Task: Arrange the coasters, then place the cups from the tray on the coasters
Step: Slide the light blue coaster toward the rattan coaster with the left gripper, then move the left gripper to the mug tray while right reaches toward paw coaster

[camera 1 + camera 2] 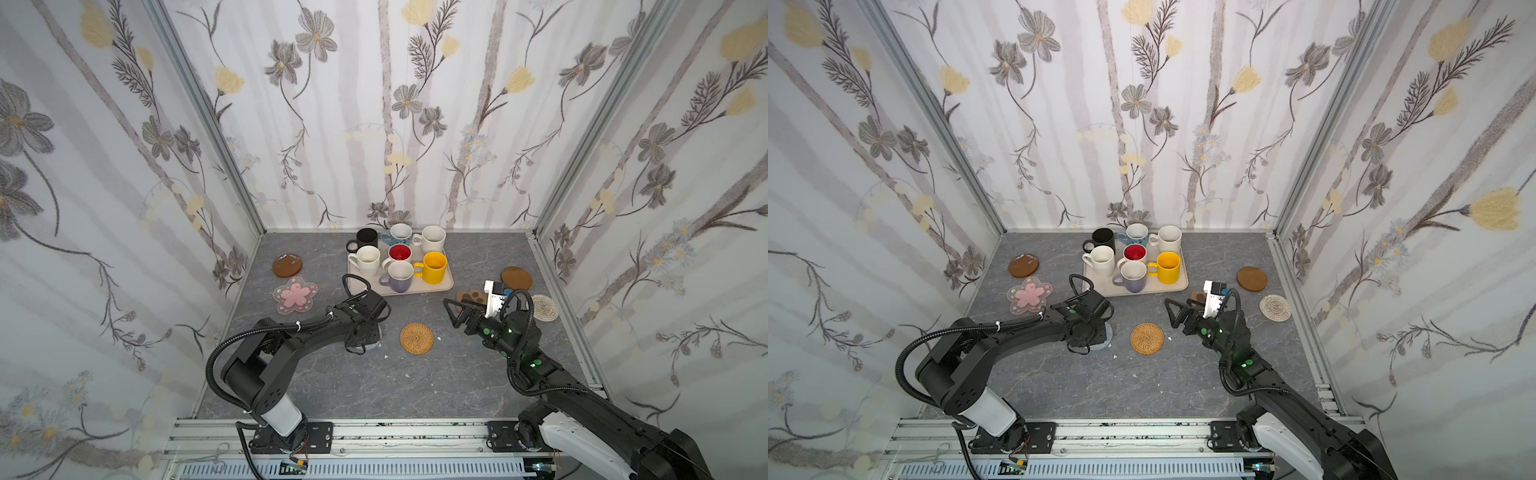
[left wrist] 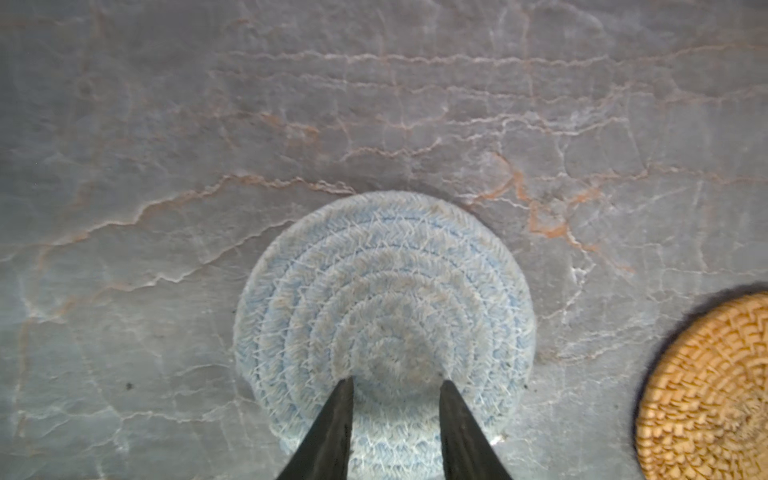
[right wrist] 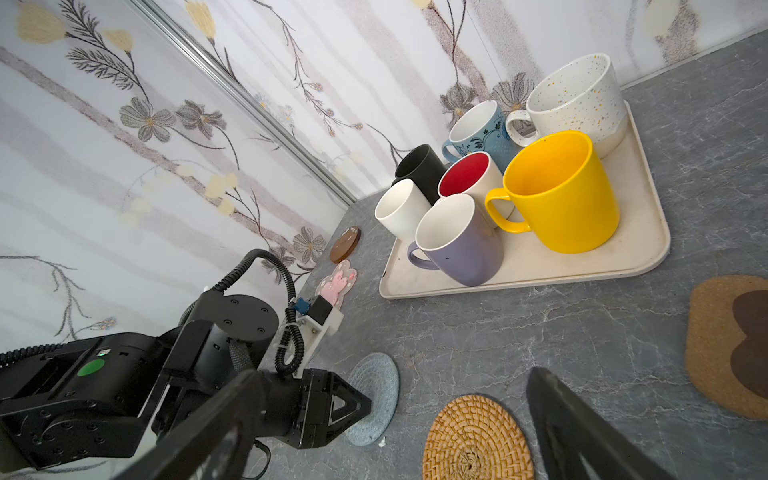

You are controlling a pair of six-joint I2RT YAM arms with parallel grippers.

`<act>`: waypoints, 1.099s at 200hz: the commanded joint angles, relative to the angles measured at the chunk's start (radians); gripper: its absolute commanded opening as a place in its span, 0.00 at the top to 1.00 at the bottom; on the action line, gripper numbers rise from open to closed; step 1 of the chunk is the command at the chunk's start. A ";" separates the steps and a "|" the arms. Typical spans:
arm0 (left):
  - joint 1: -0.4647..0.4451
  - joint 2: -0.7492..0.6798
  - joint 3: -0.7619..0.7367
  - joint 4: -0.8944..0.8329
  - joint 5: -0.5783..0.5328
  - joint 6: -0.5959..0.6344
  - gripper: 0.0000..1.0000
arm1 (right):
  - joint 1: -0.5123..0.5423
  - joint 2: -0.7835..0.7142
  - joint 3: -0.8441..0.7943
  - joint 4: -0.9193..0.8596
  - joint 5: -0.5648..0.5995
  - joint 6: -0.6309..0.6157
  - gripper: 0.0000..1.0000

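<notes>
Item, coaster-arranging step: grey-blue coaster [image 2: 382, 291] is laid flat on the table [image 2: 166, 124] beside the rattan coaster [image 2: 706, 395], overhung by the left gripper [image 2: 397, 388], jaws slightly apart, contact perhaps made; right gripper [image 1: 452, 312] is held wide, empty; a clean lift-off is required before cups [image 1: 434, 266] are taken from the tray [image 1: 441, 287].

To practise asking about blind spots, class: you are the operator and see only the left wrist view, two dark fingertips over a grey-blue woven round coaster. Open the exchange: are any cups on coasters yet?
Observer: No, all seven handled mugs stand on the cream rectangular tray.
Operator: Is the right gripper busy?
Observer: No, the right gripper is open and empty, near the brown paw-shaped coaster.
Operator: Other coasters left of me?
Observer: A pink blossom-shaped coaster lies bare, far on the left side.
</notes>
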 commanded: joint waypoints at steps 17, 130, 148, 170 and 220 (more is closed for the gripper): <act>-0.048 0.009 0.009 -0.011 -0.004 -0.050 0.63 | -0.003 -0.002 -0.004 0.031 0.005 0.016 0.00; -0.142 0.005 0.018 -0.011 -0.011 -0.095 0.60 | -0.007 0.012 -0.001 0.020 0.045 0.003 0.00; -0.141 -0.019 0.033 -0.013 -0.017 -0.077 0.52 | -0.006 0.019 0.031 -0.041 0.075 -0.030 0.00; -0.141 -0.053 0.068 -0.020 -0.008 -0.042 0.37 | -0.010 0.031 0.069 -0.107 0.120 -0.069 0.00; -0.138 -0.097 0.200 -0.032 0.045 0.084 0.00 | -0.051 0.064 0.162 -0.265 0.171 -0.093 0.00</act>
